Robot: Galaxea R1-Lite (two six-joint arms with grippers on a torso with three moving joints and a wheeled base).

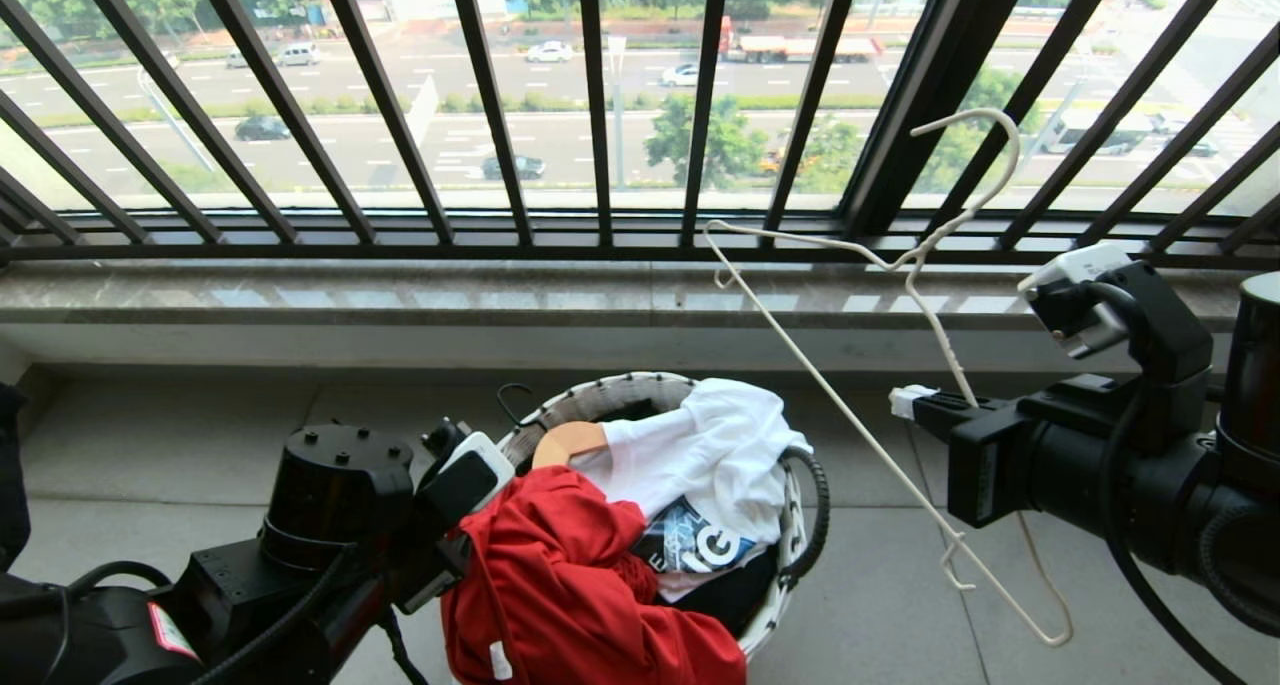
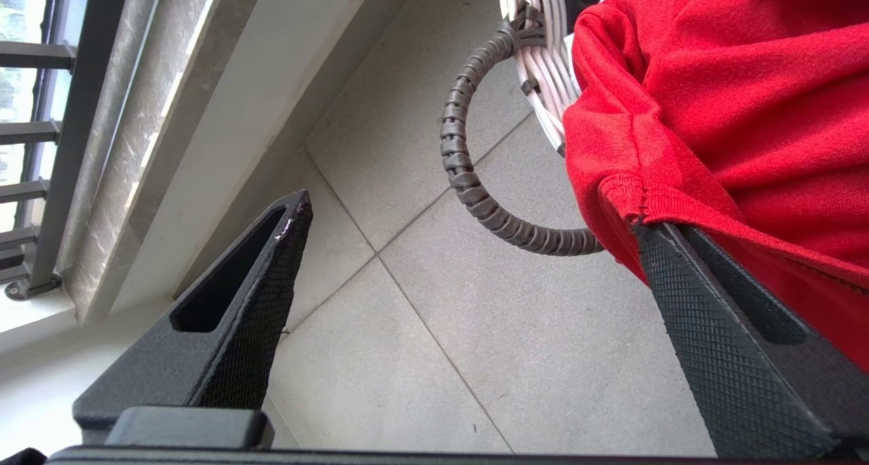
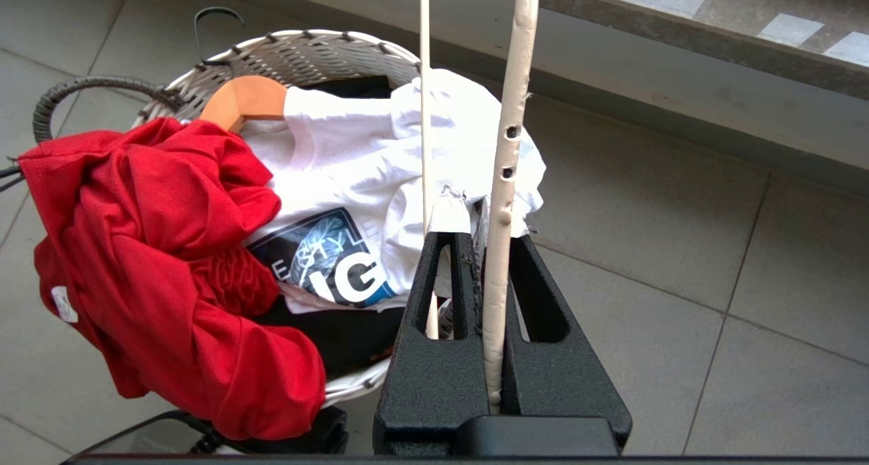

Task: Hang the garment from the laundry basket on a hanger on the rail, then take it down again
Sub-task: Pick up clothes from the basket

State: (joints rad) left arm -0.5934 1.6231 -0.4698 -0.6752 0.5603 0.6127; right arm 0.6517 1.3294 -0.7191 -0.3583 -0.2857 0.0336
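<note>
The red garment [image 1: 570, 585] [image 3: 156, 261] hangs over the near rim of the laundry basket [image 1: 610, 395] [image 3: 305, 47] on the tiled floor. My left gripper [image 2: 472, 217] is open beside the basket with only floor between its fingers. One fingertip [image 2: 655, 244] touches the garment's [image 2: 733, 98] hem. In the head view the left arm's fingers are hidden behind the cloth. To the right of the basket, my right gripper [image 1: 915, 405] [image 3: 489, 237] is shut on the cream wire hanger [image 1: 937, 330] [image 3: 506, 180], which is held tilted in the air. The rail is out of view.
A white printed shirt [image 1: 720, 445] and a wooden hanger [image 1: 565, 440] lie in the basket, over dark cloth. The basket's grey handle [image 2: 468, 187] sticks out near my left fingers. A stone sill [image 1: 400, 300] and the black window railing [image 1: 600, 115] close off the far side.
</note>
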